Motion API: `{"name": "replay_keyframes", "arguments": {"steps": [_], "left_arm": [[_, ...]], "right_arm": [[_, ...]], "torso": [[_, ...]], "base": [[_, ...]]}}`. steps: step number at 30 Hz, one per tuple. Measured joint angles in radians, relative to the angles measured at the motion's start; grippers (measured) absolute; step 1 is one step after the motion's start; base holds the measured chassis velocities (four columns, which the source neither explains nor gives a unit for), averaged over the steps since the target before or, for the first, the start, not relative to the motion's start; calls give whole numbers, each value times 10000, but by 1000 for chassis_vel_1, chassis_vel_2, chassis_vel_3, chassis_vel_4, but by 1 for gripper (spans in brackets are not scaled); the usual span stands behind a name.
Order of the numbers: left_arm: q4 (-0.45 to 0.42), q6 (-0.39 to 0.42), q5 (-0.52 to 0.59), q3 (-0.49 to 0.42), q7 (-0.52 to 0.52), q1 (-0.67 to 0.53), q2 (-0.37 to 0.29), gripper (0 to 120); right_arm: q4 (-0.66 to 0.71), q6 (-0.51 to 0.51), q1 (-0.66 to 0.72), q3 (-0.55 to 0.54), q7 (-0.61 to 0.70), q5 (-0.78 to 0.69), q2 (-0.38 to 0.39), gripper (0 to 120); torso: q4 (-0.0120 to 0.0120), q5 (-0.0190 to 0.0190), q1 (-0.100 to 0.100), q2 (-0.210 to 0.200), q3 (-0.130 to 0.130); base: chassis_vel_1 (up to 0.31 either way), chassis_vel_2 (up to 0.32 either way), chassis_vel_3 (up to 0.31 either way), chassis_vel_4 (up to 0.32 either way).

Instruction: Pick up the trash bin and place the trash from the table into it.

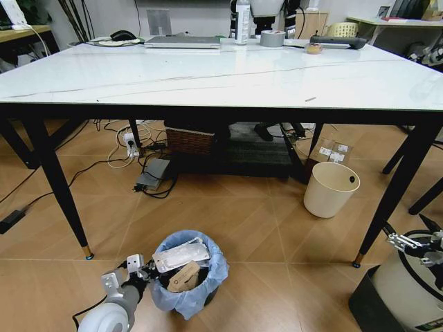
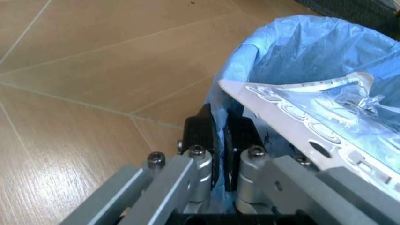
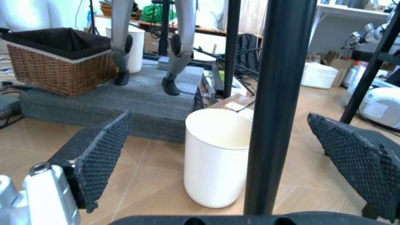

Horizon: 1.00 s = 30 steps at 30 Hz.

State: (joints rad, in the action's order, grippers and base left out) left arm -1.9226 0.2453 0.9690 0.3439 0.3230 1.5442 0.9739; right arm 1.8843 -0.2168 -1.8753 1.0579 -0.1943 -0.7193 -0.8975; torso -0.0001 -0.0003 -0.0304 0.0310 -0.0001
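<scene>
Trash bin (image 1: 188, 277) stood on the wooden floor at the lower centre of the head view, in front of the table (image 1: 221, 76), its crinkled light-blue bag overhanging the rim and holding a clear plastic tray (image 1: 180, 254) and a crumpled brown paper bag (image 1: 184, 277). At the lower left of that view the left gripper (image 1: 142, 270) reached in from the bin's left side; in the left wrist view its black fingers (image 2: 200, 136) were clamped together on the bag-covered rim. At the lower right edge of the head view sat the right gripper (image 1: 415, 242), low beside a black table leg; the right wrist view showed its mesh-faced pads (image 3: 100, 154) spread wide apart with nothing between them, facing the cream bucket (image 3: 218, 159) under the table.
</scene>
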Motion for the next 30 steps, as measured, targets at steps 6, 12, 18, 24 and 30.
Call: {"name": "replay_keyframes", "arguments": {"steps": [6,12,18,24,30], "left_arm": [[-4,28,-28,-14,-24,7,13,30],[-42,22,-41,-12,-26,-2,24,48],[-115,16,-51,11,-26,24,28,56],[-217,14,-57,26,-27,80,16,74],[-312,14,-62,58,-59,172,-36,94]], "right_arm": [[0,0,0,0,0,0,0,100],[0,0,0,0,0,0,0,100],[0,0,0,0,0,0,0,100],[0,0,0,0,0,0,0,100],[0,0,0,0,0,0,0,100]], "torso": [[-1,2,0,0,3],[0,2,-1,0,3],[1,3,0,1,2],[1,3,0,2,2],[1,3,0,2,1]], "base": [[0,0,0,0],[0,0,0,0],[0,0,0,0],[0,0,0,0],[0,0,0,0]]}}
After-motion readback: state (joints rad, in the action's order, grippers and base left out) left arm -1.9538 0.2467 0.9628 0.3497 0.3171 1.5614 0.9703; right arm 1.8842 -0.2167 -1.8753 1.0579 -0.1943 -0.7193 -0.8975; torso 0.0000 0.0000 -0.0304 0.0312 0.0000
